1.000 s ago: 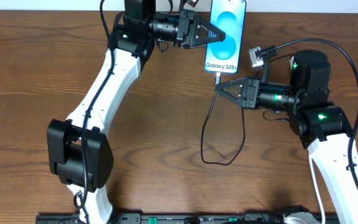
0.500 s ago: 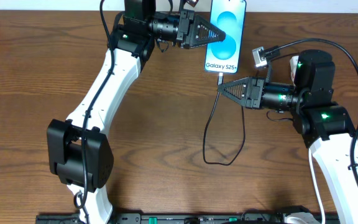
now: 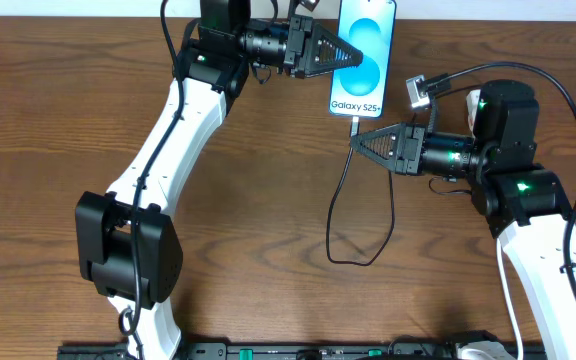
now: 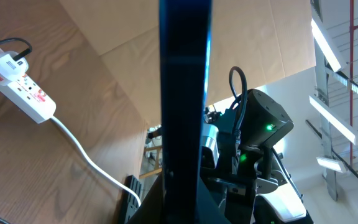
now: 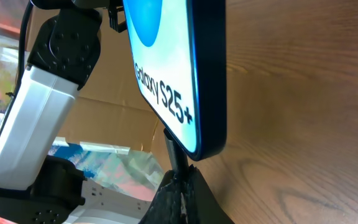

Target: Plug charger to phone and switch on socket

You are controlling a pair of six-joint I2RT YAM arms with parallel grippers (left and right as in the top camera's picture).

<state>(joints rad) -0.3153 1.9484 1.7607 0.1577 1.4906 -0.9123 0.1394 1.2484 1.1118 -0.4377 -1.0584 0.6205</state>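
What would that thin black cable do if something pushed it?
Probably floppy: the charger cable lies in a slack loop on the table, so it would likely bend, not slide stiffly. It looks thin and light, so the loop should drag easily. The plug tip, pinched by the right gripper at the phone, seems its only rigid part.

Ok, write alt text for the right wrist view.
The right gripper holds the charger plug at the bottom end of the phone, whose screen reads Galaxy S25+. The left arm is behind, wooden table at right.
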